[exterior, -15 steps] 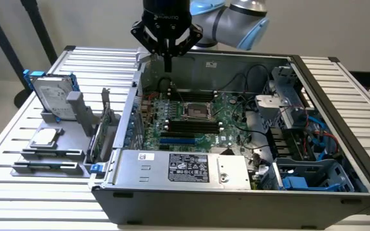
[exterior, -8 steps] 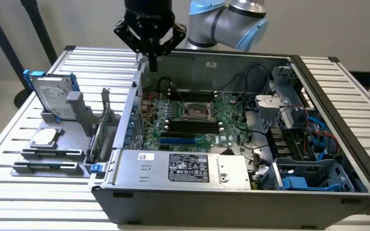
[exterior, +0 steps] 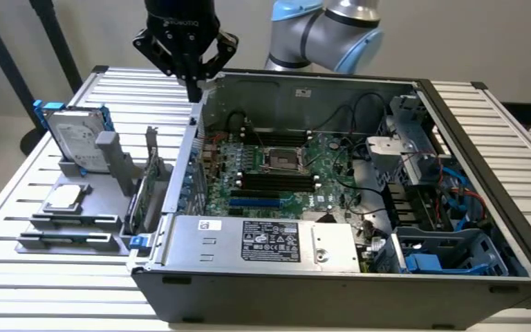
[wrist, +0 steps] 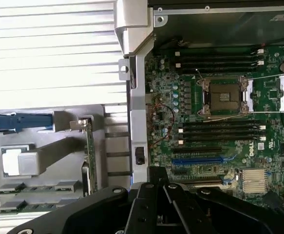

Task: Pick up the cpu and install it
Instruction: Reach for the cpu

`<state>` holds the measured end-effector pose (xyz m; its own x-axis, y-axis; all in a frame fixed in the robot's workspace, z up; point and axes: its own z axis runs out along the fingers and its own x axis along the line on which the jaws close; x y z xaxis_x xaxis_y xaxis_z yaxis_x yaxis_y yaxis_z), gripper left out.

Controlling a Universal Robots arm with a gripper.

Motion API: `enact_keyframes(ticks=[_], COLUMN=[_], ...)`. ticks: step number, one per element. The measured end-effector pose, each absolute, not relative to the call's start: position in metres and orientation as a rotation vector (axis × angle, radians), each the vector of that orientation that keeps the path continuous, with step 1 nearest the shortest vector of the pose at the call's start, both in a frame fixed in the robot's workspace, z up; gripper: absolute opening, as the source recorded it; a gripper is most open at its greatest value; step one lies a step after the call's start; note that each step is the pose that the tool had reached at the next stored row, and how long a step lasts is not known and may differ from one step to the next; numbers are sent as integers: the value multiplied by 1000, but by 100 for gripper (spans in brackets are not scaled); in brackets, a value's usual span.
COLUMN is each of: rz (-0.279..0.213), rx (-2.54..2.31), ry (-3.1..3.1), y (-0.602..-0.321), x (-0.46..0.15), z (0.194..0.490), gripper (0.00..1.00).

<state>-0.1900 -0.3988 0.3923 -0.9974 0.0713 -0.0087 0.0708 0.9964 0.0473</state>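
The cpu (exterior: pixel 64 198) is a small silver square lying flat on the grey holder plate (exterior: pixel 70 240) at the exterior view's left, outside the computer case. The wrist view has the cpu (wrist: pixel 22 163) on that same plate. My gripper (exterior: pixel 193 86) hangs high over the case's back left corner, well away from the cpu, with its black fingers pressed together and nothing between them. Its fingers (wrist: pixel 157 181) also reach into the wrist view. The empty cpu socket (exterior: pixel 282 160) sits open on the green motherboard; in the wrist view the socket (wrist: pixel 224 96) has its metal frame folded back.
The open computer case (exterior: pixel 339 277) takes up the table's middle, with its power supply (exterior: pixel 265 241) at the front. A hard drive in a blue frame (exterior: pixel 75 135) stands upright on the holder plate, beside a grey post (exterior: pixel 118 162) and an upright green card (exterior: pixel 151 188).
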Motion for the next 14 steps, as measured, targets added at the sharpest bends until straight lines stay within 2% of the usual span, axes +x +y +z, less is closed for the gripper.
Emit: enact_keyframes(ticks=[14], rz=[58], rx=[111], ry=[3128], y=[-399], x=[-254], z=[390], gripper=[11])
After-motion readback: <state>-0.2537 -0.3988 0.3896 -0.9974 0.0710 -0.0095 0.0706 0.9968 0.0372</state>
